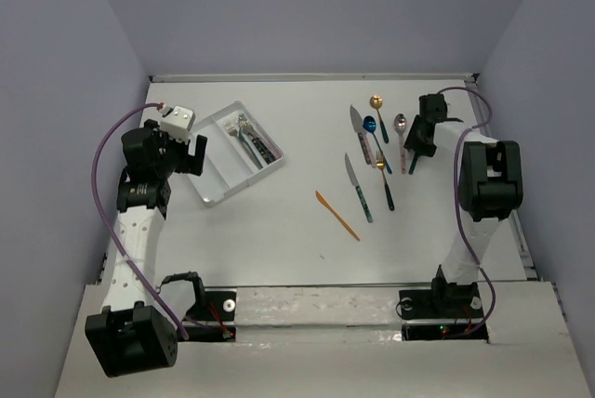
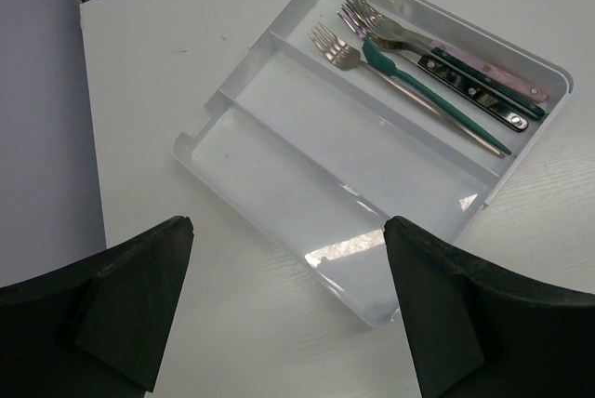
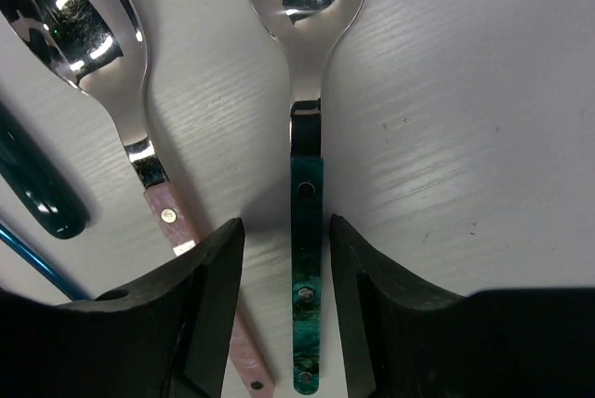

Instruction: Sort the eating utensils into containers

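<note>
The clear three-compartment tray point(image 1: 216, 186) lies at the left; its far compartment holds several forks point(image 2: 437, 68), the other two show nothing in them point(image 2: 279, 175). My left gripper point(image 2: 288, 235) is open and empty just off the tray's near end point(image 1: 186, 152). My right gripper point(image 3: 284, 254) is low on the table at the right point(image 1: 416, 142), jaws open narrowly on either side of a teal-handled silver spoon point(image 3: 305, 258), with a gap on each side. A pink-handled spoon point(image 3: 163, 207) lies beside it, partly under my left finger point(image 3: 200, 305).
Loose on the table left of my right gripper: a gold spoon point(image 1: 377, 103), a blue spoon point(image 1: 371, 126), two knives point(image 1: 357, 123) point(image 1: 357, 188), a gold-headed teal-handled utensil point(image 1: 384, 180) and an orange knife point(image 1: 337, 215). Walls enclose the table.
</note>
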### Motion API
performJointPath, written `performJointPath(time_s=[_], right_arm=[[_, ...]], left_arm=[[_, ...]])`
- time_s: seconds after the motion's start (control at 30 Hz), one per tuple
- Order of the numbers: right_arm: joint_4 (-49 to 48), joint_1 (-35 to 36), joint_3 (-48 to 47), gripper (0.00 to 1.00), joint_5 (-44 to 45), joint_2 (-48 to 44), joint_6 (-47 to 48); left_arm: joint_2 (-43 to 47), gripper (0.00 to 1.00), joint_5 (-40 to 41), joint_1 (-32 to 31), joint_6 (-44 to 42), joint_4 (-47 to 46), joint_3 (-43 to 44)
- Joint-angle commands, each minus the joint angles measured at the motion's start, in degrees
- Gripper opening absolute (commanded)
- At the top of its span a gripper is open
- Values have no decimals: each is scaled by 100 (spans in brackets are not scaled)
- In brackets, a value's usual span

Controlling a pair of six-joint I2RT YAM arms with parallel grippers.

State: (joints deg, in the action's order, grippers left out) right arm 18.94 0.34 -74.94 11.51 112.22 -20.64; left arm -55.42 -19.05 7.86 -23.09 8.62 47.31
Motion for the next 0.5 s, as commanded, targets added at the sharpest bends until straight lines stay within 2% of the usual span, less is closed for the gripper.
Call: performJointPath(time_s=[0.0, 0.1, 0.13, 0.17, 0.3, 0.47], right_arm=[[444, -43, -188, 46, 185, 151, -1], [470, -43, -118, 26, 89, 150, 69], [462, -43, -109, 10, 36, 177, 78], [496, -43, -126, 1, -8, 238, 104], [444, -43, -109, 0, 167, 125, 131], [-222, -43, 295, 0, 677, -1183, 446]], left_arm=[[40, 97, 33, -12, -38, -168, -11], [31, 98, 15, -12, -20, -177, 15], [31, 98, 6, -12, -11, -185, 15], [31, 97, -2, -21, -2, -177, 24], [57, 98, 15, -12, -2, -150, 42], [49, 98, 94, -21, -99, -115, 7]])
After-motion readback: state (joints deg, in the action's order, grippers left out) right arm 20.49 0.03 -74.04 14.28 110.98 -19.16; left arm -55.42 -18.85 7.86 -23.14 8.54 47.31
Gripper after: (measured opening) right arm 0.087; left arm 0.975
